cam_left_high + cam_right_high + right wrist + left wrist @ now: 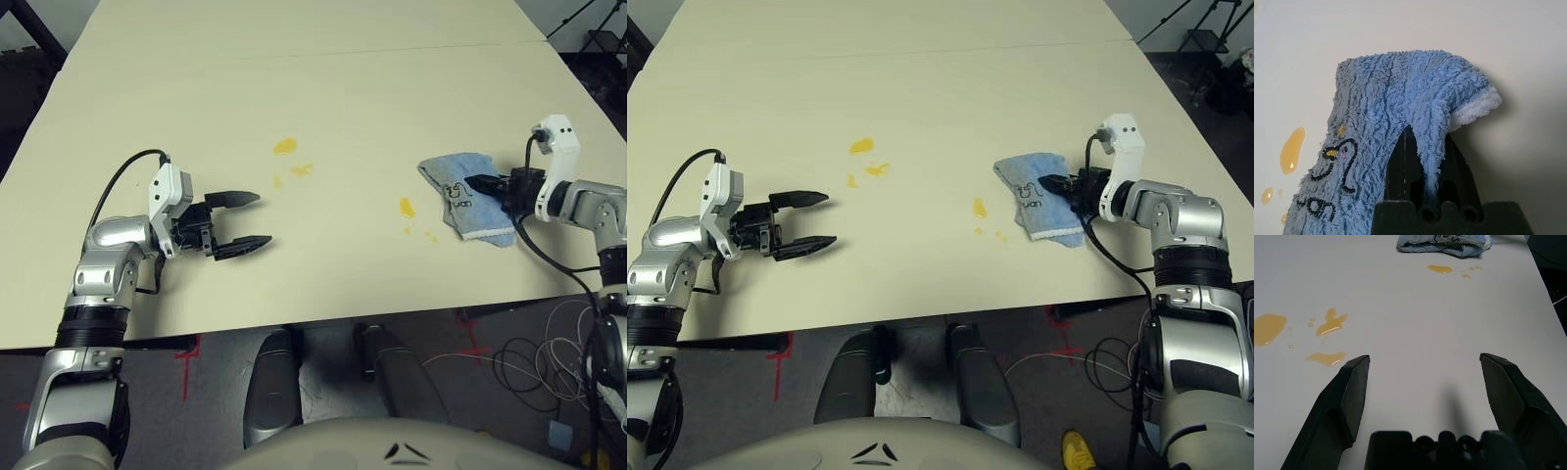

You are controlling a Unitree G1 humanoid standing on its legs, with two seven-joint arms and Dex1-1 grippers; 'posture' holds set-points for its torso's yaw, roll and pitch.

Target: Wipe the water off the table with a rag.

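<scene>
Left hand [238, 223] low over the table [343, 108] at its left side, fingers [235, 199] spread wide, nothing between them, pointing toward the middle; water [285, 146] as yellow-orange blotches beyond and just right of the fingertips, well apart from them; more water [406, 207] as a smaller blotch with droplets further right, just beside the rag's left edge; rag [460, 191], light blue with dark lettering, lying on the table near its right side, one fold pinched up; right hand [482, 182] closed tight on that fold, reaching in from the right edge.
</scene>
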